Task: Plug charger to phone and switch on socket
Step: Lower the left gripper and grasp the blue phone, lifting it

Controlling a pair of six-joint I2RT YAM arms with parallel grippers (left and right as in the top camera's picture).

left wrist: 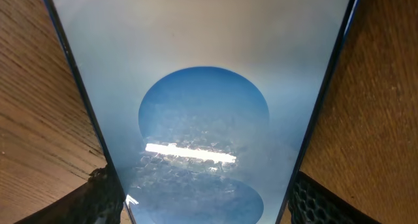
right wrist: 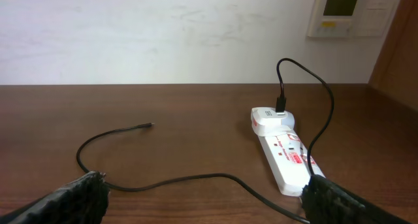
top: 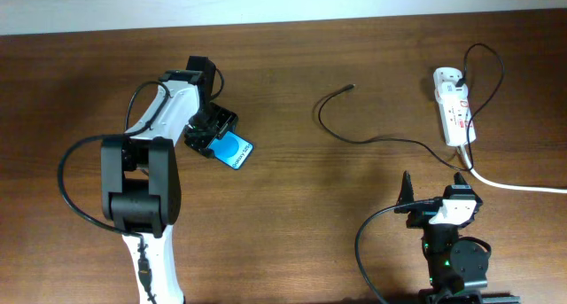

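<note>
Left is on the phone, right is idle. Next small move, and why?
Probably send the right gripper, open and empty, forward and to its left toward the plug tip of the charger. The tip lies loose on the table, well apart from the phone, which the left gripper appears to clamp by its edges. The socket can wait.

Dark wood table (top: 292, 233): white socket (top: 452, 109) far right, black charger (top: 390, 140) curling mid-right, white cable (top: 514, 185) trailing right, phone (top: 234, 151) left, contact with the table unclear.
</note>
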